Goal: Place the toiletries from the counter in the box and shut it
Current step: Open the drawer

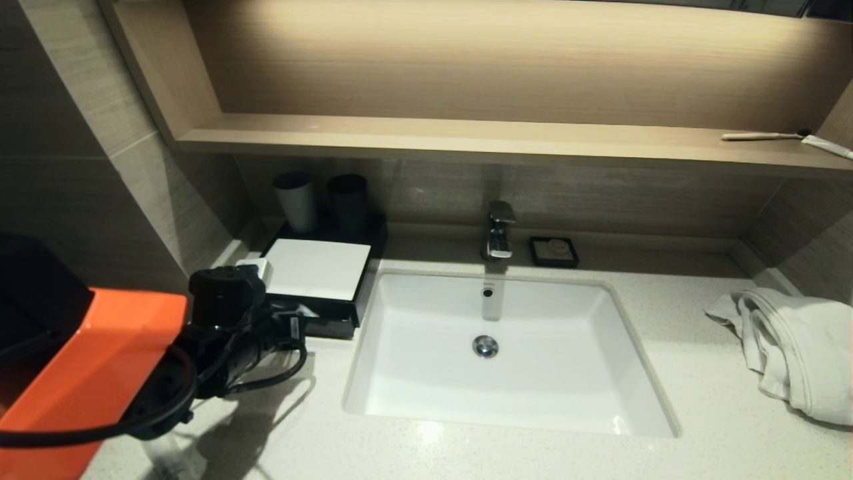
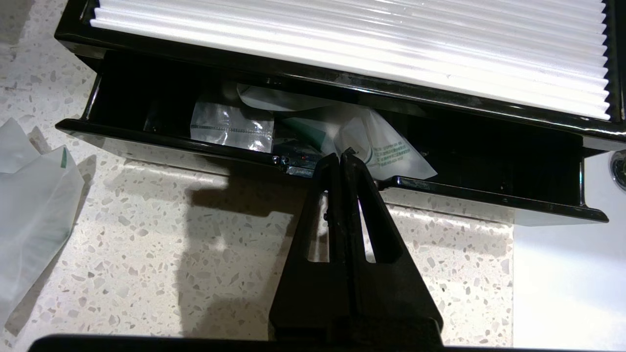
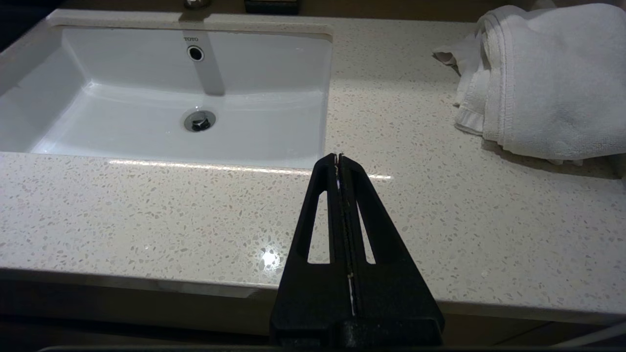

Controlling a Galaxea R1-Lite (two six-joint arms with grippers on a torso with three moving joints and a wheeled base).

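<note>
Left wrist view shows clear plastic toiletry packets (image 2: 342, 139) inside the open glossy black drawer box (image 2: 489, 195), left tool (image 2: 341, 157) pressed together at its front, one translucent packet (image 2: 34, 205) still on the speckled bench (image 2: 171, 234); right tool (image 3: 338, 157), pressed together, idles.

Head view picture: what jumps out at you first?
The big white sink in the middle of the counter. To its left, the left gripper, shut, sits at the front of a black box's open drawer with plastic packets inside. A white towel lies at the right.
</note>
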